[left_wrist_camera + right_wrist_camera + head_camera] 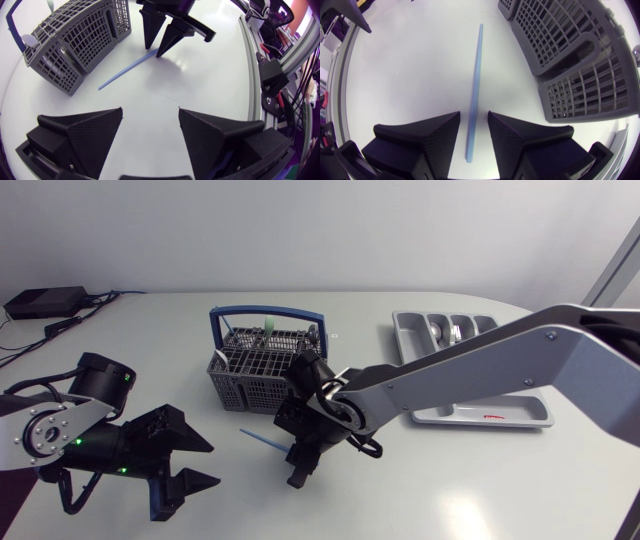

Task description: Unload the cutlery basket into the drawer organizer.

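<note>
**Fingers (432, 137) apart on either side of the thin light-blue stick (476, 75)**

Your right gripper (474, 117) stands low over the white table (450, 490), its two black wedge fingers parted. The stick runs lengthwise through the gap between them, and neither finger appears to press on it (a sliver of table shows on each side), so nothing is grasped. The stick lies flat on the table just in front of the grey plastic lattice cutlery basket (245, 390). One end sits under the right gripper and the other points away along the basket's front wall.

The basket stands upright near the middle of the table with its blue handle raised. A few pieces stand in it, among them a pale green piece (268, 326).

Your left gripper (150, 112) is released too, fingers spread wide and holding nothing. It hangs over bare table, facing the stick and the right gripper, well apart from both.

The grey moulded drawer organizer (520, 415) lies to the right of the basket, partly behind the right arm. Silvery pieces (440, 332) rest in its far compartments.
</note>
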Controlling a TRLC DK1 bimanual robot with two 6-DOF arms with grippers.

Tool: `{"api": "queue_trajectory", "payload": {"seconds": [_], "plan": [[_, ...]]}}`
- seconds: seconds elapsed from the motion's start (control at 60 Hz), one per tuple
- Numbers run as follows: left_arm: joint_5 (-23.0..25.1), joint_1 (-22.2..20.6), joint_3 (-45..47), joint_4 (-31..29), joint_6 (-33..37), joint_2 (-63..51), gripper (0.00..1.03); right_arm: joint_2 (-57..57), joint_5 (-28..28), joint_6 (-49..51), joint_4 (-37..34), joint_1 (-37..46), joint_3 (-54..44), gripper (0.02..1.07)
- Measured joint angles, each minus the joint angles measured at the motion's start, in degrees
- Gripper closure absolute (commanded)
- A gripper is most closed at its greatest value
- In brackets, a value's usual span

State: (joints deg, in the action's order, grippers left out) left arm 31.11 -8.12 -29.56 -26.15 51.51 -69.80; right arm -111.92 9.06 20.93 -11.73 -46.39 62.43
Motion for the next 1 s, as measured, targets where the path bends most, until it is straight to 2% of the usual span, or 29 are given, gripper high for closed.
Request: {"api": "queue_trajectory", "payload": {"seconds": [0.333,0.4,0.617,1.0], "plan": [[0.0,-0.1,0.0,0.2,0.0,0.0,0.12,-1.7,0.4,1.6,-2.5,0.0,2.9,0.83],[0.0,-0.3,0.0,0.2,0.0,0.0,0.12,-2.1,0.4,1.9,-3.5,0.0,3.8,0.90],[0.0,-0.4,0.0,0.2,0.0,0.0,0.12,-3.0,1.0,3.2,-5.2,0.1,5.1,1.01],[0.1,-0.8,0.0,0.2,0.0,0.1,0.12,-0.6,1.0,3.2,-6.2,0.1,2.6,1.01]]}}
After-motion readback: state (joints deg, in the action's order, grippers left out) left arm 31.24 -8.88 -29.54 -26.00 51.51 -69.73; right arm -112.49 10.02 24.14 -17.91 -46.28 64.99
